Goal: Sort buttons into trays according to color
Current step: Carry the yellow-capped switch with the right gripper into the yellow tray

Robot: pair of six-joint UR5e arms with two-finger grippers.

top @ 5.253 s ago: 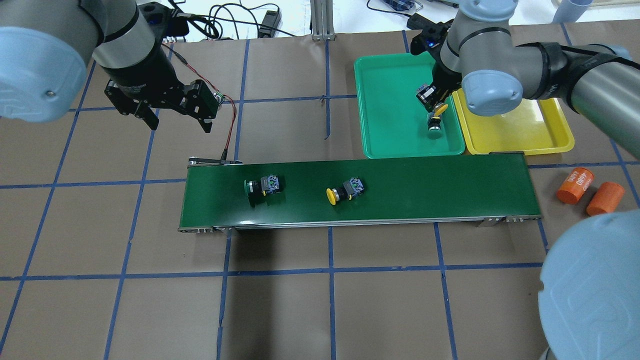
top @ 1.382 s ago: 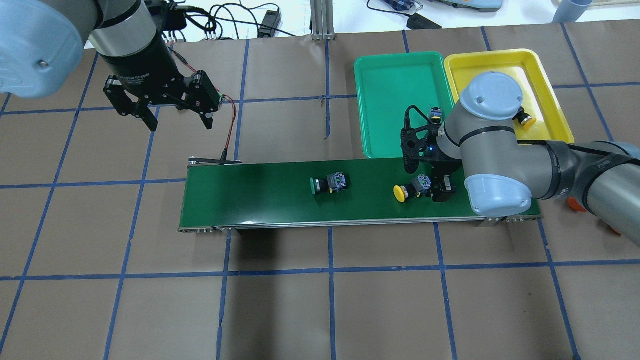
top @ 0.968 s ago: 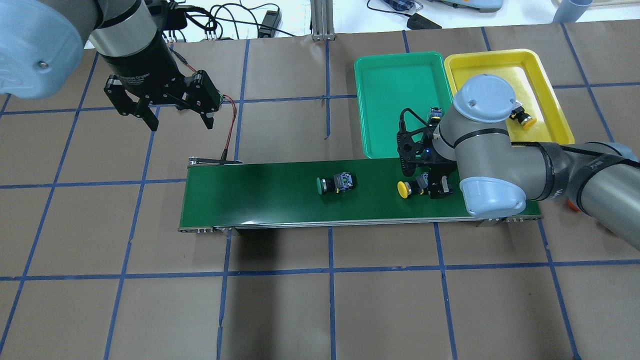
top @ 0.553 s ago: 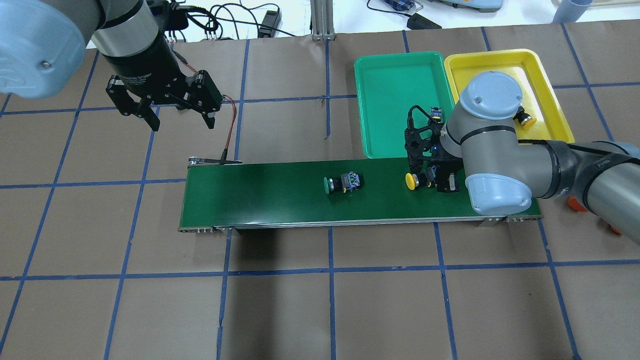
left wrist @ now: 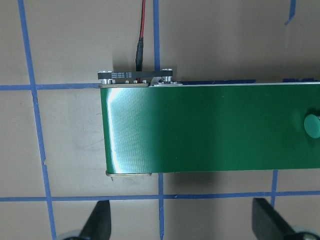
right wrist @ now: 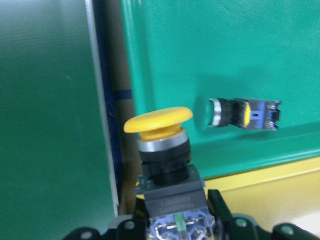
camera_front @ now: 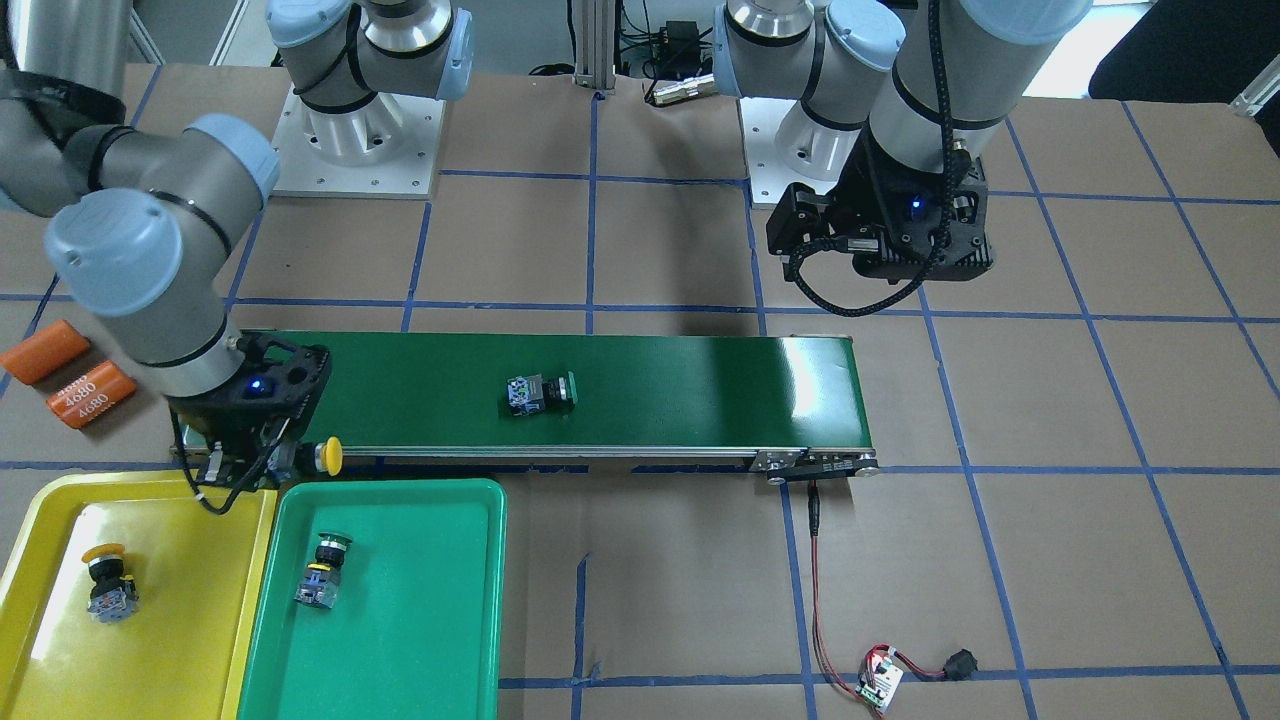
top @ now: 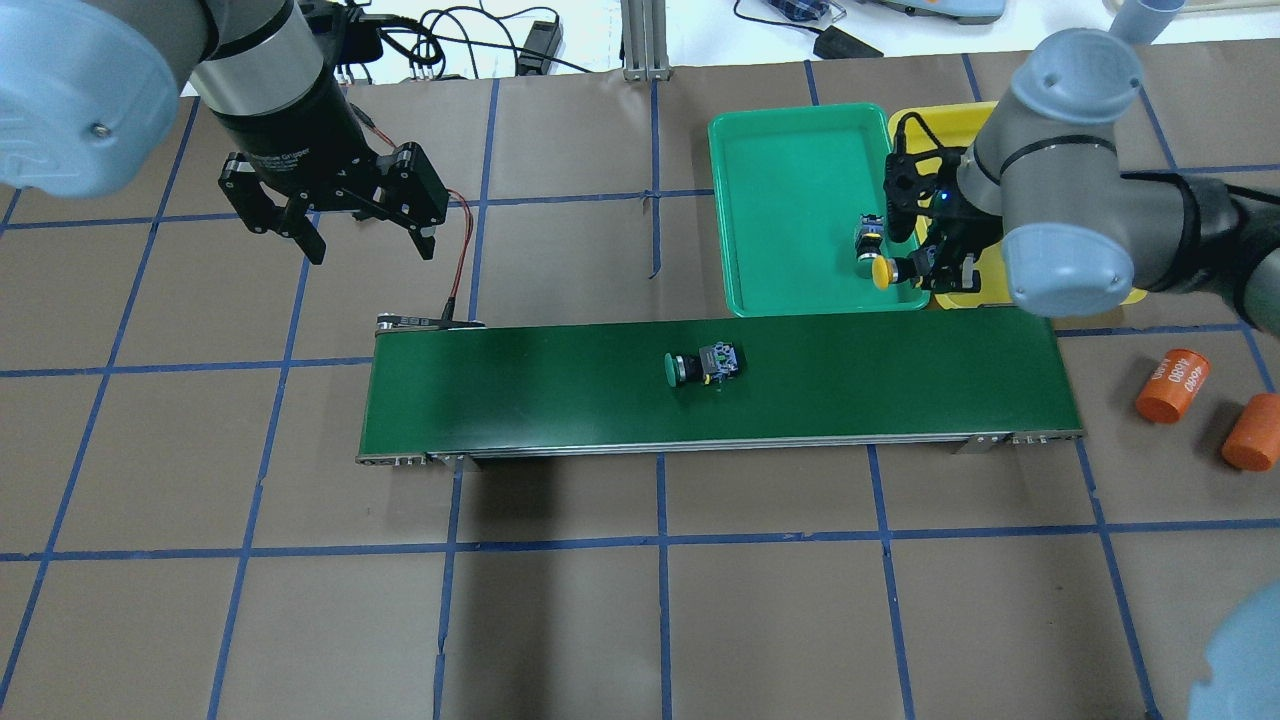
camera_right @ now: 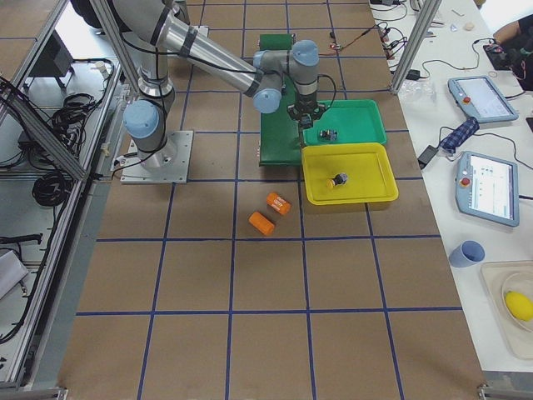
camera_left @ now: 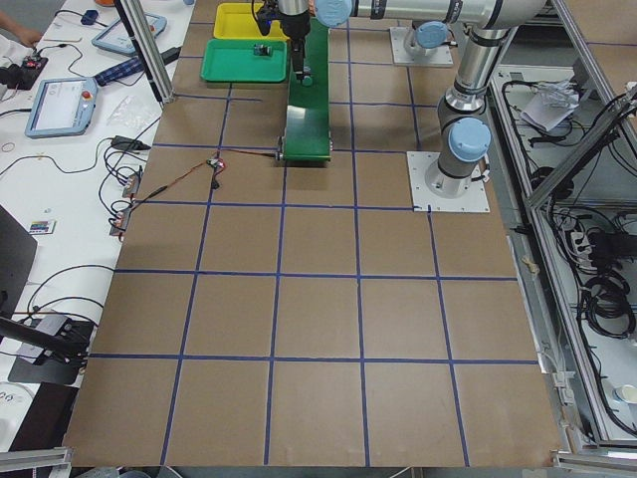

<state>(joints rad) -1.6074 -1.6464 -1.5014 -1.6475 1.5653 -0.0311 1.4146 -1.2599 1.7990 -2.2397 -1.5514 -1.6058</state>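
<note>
Each tray (camera_front: 40, 530) has one button (camera_front: 108, 585); right gripper (top: 925, 268) holds second yellow button (right wrist: 165, 165), left gripper (top: 370, 240) wide; green button (top: 705, 363) waits on conveyor belt (top: 550, 390)

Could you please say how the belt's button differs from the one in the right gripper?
The belt button is green-capped, the gripped button yellow-capped. The belt button lies free on the conveyor belt; the gripped button is clamped in the right gripper. Both have black-and-grey bodies.
</note>
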